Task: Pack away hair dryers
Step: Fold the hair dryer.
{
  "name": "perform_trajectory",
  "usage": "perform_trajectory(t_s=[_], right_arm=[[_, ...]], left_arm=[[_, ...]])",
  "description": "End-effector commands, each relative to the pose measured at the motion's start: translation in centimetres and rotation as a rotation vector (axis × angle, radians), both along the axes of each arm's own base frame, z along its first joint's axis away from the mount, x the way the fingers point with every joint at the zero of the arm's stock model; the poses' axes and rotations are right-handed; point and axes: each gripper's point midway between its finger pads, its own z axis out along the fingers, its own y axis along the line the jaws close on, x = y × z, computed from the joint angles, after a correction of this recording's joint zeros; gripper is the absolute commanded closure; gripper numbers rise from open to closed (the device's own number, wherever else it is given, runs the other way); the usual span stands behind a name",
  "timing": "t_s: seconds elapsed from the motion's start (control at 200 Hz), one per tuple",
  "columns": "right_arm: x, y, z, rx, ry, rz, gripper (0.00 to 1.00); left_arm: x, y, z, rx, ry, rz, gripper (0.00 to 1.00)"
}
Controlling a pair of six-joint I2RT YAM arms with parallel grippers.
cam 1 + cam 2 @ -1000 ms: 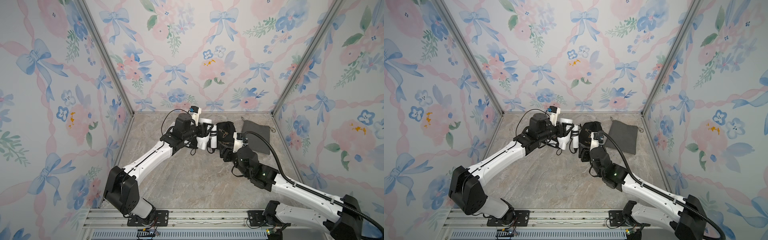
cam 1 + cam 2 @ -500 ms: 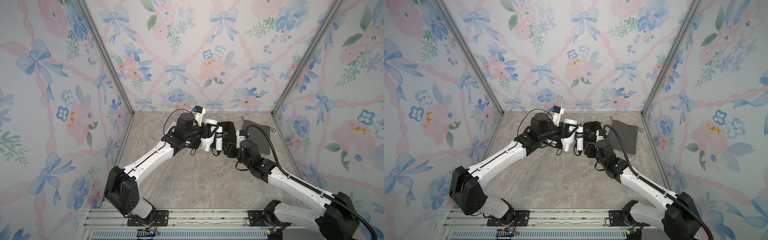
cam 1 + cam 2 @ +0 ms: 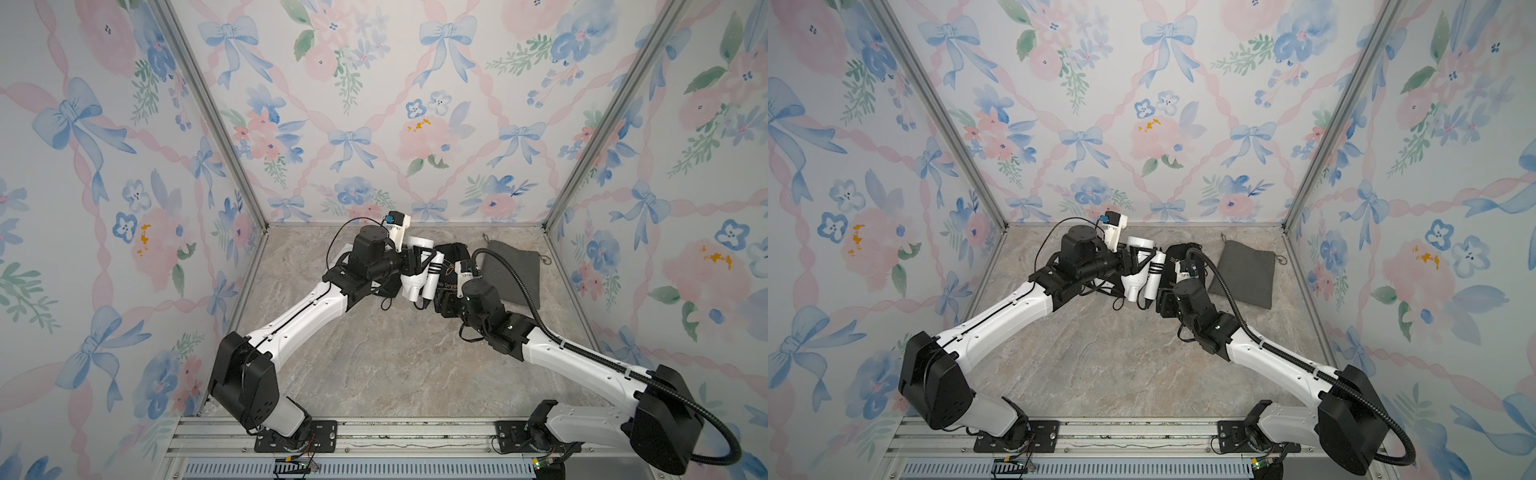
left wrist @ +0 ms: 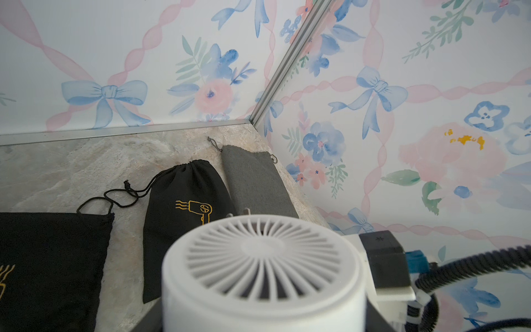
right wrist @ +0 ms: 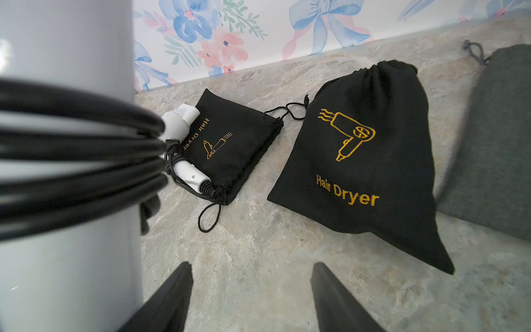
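My left gripper [image 3: 412,266] [image 4: 263,322] is shut on a white hair dryer [image 3: 411,286] [image 4: 264,267], held off the floor; its round grille fills the left wrist view. The dryer's handle [image 5: 66,172], wound with black cord, hangs close beside my right gripper [image 5: 251,276] [image 3: 442,301], which stands open and empty well above the floor. A black "Hair Dryer" pouch [image 5: 367,161] [image 3: 451,257] lies flat beyond it. A second white hair dryer [image 5: 184,126] lies on a smaller black pouch [image 5: 230,143] near the back wall.
A flat grey drawstring pouch [image 3: 513,272] [image 5: 494,143] lies at the back right, close to the right wall. The black pouches' drawstrings [image 5: 287,110] trail loose on the floor. Walls close in the back and both sides.
The left gripper has carried the white dryer a little to the right, towards the black pouch. The right arm has shifted its wrist leftward, its gripper still open by the pouch.
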Motion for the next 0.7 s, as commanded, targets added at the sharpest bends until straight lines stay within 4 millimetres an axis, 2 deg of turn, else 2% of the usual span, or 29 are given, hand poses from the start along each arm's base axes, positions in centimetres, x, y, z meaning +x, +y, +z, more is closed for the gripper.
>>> perform_trajectory(t_s=[0.0,0.125,0.17,0.25,0.4,0.545,0.695], right_arm=[[-0.8,-0.1,1.4,0.025,-0.027,0.043,0.31],[-1.2,-3.8,1.8,0.045,-0.030,0.017,0.29],[-1.5,-4.7,2.9,0.079,-0.060,0.033,0.29],[-2.5,-5.1,5.3,0.158,-0.143,0.103,0.27],[-3.6,-5.3,8.8,0.265,-0.245,0.194,0.20],[-3.4,-4.8,10.5,0.395,-0.280,0.254,0.18],[-2.6,-3.5,11.6,0.460,-0.318,0.315,0.17]], left_arm=[[-0.9,-1.9,3.4,-0.109,-0.061,-0.070,0.99],[-0.6,-1.7,3.9,-0.117,-0.067,-0.056,0.99],[-0.2,-1.5,4.0,-0.123,-0.061,-0.042,0.99],[0.5,-1.3,4.4,-0.155,-0.048,-0.025,0.99],[1.4,-1.2,5.9,-0.256,-0.037,-0.042,0.99],[1.4,-1.7,7.3,-0.328,-0.031,-0.081,0.98],[1.4,-2.2,7.3,-0.352,-0.002,-0.111,0.98]])
